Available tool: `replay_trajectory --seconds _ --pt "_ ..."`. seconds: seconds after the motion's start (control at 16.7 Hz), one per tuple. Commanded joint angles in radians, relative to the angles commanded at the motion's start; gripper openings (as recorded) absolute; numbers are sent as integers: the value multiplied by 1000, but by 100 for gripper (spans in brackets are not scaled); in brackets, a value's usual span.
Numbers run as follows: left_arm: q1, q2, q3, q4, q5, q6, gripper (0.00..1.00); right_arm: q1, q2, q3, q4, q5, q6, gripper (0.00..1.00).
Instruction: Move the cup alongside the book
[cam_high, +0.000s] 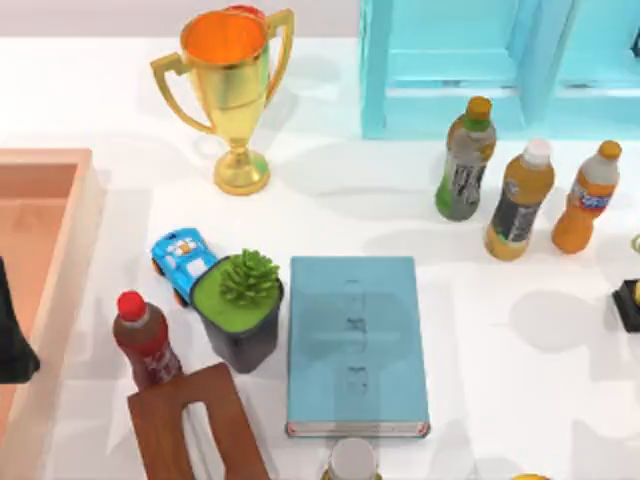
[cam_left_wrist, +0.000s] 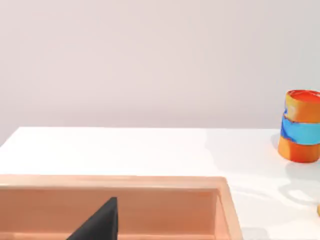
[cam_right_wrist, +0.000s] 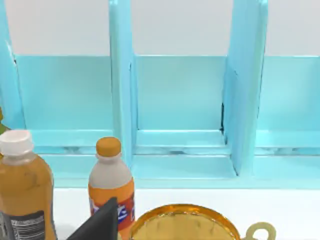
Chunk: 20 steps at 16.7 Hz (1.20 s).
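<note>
Peach tray (cam_high: 85, 215) holds left end effector (cam_high: 12, 340).

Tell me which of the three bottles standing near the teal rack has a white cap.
The middle bottle of the three, orange-brown with a dark label. The bottle nearer the trophy and the bottle toward the table's right edge both have orange caps.

Left arm (cam_high: 12, 335) at table's left edge

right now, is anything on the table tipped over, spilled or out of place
Nothing stands out: the trophy and the potted plant stand upright, the book lies flat, and nothing is spilled.
</note>
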Motion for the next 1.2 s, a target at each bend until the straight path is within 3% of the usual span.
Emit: replay_trajectory --seconds 0.24,0.48,0.72,1.2 --pt "0 0 0 0 0 0 100 -9 30 30 -22 -2 -31 100" --pt "0 0 0 0 0 0 100 -64 214 206 -151 -6 -220 100" --pt "0 0 0 0 0 0 100 -158 531 474 -366 -4 -572 100" --pt "0 0 0 0 0 0 100 -371 1301 1061 -877 15 -1462 100"
